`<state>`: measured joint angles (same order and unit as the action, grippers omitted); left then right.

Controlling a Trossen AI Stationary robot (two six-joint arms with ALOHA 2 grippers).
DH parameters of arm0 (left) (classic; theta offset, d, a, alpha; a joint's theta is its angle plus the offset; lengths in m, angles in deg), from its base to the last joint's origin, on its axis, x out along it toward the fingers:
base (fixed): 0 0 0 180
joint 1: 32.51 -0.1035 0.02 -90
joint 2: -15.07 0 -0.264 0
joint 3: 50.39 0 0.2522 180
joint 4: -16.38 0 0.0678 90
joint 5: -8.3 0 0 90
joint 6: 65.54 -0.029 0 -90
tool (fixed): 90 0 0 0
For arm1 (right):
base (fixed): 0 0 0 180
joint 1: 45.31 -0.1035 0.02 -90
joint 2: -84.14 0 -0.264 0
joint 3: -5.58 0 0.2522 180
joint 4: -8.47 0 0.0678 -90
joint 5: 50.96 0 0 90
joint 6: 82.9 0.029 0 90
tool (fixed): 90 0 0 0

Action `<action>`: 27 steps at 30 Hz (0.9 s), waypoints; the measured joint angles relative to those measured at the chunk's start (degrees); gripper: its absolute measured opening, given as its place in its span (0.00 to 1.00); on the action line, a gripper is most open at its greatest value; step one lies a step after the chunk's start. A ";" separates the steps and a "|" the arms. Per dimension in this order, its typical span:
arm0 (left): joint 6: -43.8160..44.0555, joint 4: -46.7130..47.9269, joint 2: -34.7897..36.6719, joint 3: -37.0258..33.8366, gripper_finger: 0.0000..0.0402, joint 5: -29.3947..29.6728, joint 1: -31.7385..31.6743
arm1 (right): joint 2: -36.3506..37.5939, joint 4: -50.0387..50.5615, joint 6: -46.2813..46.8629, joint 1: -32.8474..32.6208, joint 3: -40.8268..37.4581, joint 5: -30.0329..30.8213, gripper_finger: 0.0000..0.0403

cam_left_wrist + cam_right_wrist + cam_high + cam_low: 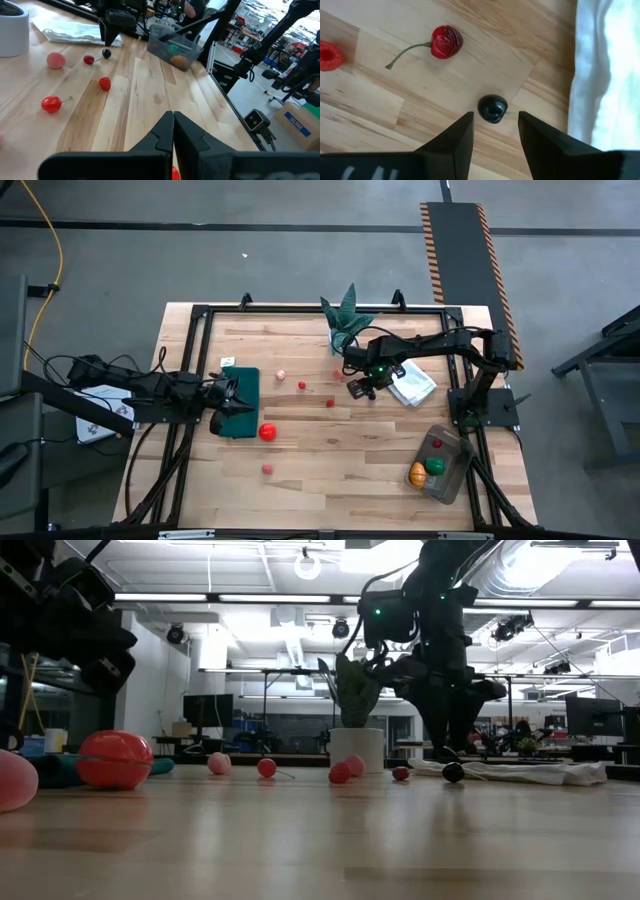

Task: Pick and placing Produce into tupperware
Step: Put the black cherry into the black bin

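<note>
Right wrist view: right gripper hanging just above a small dark berry on the wooden table, fingers parted to a narrow gap and holding nothing, berry lying just ahead of the gap. Red cherry with a green stem near the berry; red raspberry farther out past the cherry. Folded white cloth just beside the berry on the opposite side.

High view, taking the cloth as landmark: right gripper just left of it; potted green plant beyond it toward the table's far edge; tupperware nearer the front edge, below and slightly right, with orange, green and dark red produce inside. Large red tomato well to the left, small pink fruit lower left. Left gripper far left of the cloth, over the dark green mat.

Left wrist view: left gripper with fingers pressed together, empty.
</note>
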<state>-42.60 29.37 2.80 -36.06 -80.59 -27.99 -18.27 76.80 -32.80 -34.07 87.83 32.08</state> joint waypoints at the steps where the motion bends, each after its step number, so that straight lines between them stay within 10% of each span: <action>1: 0.00 0.00 0.00 0.01 0.00 0.00 0.01 | 0.00 0.00 -0.29 0.00 0.00 0.01 0.36; 27: 3.11 -0.02 0.00 0.01 0.00 -0.22 -0.01 | -2.01 -0.07 -11.97 0.00 0.00 -1.67 0.36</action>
<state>-39.49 29.35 2.80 -36.05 -80.81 -28.00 -20.28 76.73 -44.78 -34.07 87.83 30.41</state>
